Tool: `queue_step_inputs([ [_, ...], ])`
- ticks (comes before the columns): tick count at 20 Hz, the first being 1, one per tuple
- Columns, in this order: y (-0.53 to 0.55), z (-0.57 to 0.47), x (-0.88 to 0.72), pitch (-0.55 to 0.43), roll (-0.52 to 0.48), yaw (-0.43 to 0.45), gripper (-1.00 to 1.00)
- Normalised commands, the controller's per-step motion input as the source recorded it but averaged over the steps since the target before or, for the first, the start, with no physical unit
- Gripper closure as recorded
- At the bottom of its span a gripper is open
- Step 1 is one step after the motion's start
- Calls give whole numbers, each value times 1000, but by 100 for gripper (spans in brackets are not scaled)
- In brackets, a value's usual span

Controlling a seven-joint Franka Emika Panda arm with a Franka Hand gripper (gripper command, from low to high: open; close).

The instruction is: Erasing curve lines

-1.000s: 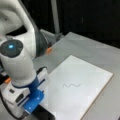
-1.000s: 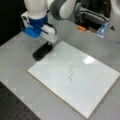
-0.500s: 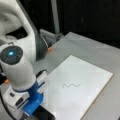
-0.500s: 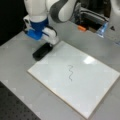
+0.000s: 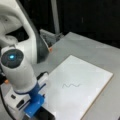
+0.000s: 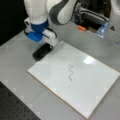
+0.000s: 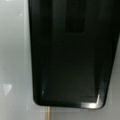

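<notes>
**Gripper at eraser; squiggle intact**

In both front views the gripper (image 6: 44, 42) sits low over the black eraser block (image 6: 42, 51), just beside the whiteboard (image 6: 92, 85) corner. Finger spread: cannot tell. The curve lines (image 6: 70, 72) remain unerased mid-board, well apart from the gripper.

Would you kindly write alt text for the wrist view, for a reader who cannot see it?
A black eraser block fills most of the wrist view, very close beneath the camera, lying on a grey table. A thin edge of the white board shows below it; neither the gripper nor the curve lines appear.
</notes>
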Motion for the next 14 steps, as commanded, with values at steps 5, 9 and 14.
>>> queue_step_inputs([
  [5, -64, -82, 198, -76, 69, -42, -100],
  [9, -44, -74, 198, -50, 91, -38, -100],
  [14, -63, -43, 156, -28, 104, -46, -100],
])
